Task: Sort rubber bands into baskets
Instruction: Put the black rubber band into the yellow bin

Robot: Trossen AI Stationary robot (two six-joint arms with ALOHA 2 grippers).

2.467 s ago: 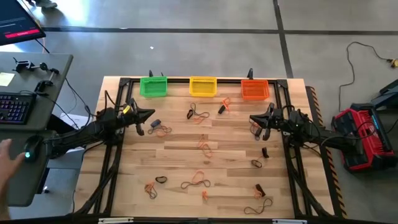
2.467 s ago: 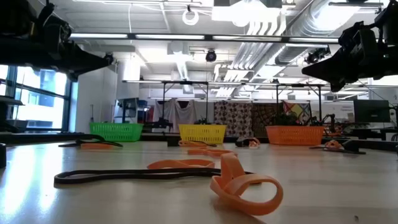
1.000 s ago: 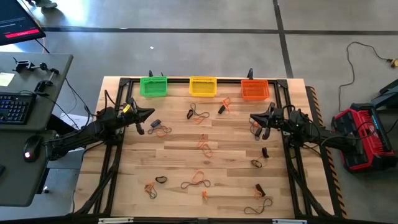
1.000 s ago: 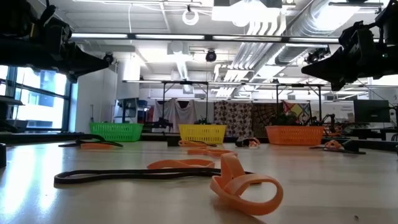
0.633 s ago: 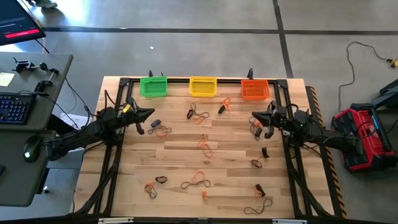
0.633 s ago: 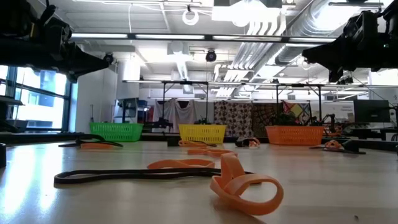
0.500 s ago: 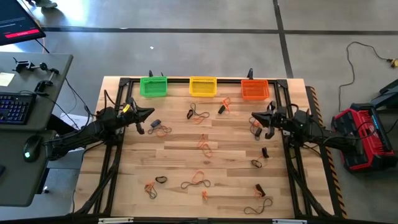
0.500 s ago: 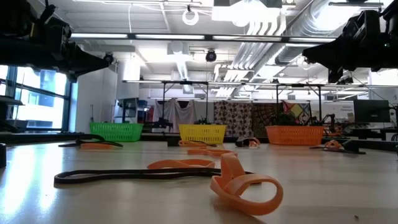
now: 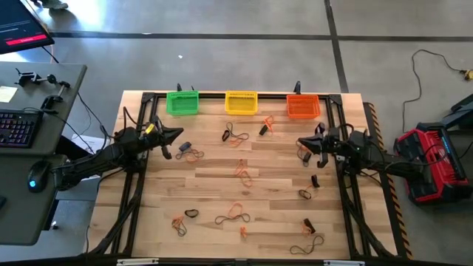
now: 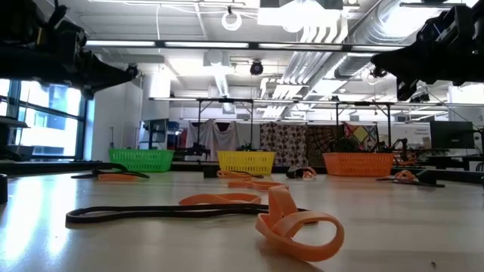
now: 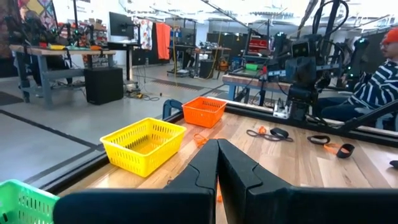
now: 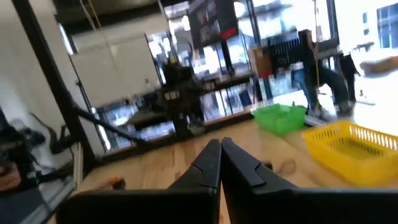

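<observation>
lying scattered between both closed pincers (image 9: 179, 134) (image 9: 300, 142), rubber bands (image 9: 238, 172) untouched.

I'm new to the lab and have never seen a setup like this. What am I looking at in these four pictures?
It is a robot with two dark arms at a wooden table. One picture looks straight down on it, one looks level across the tabletop, and two come from cameras on the arms' wrists. The left gripper and the right gripper both hover above the wood, shut and holding nothing. Along the far edge stand three small plastic lattice baskets: a green basket, a yellow basket and an orange basket. Scattered over the table lie thin floppy rubber bands, some orange, some dark. None shows inside a basket, as far as the pictures tell.
</observation>
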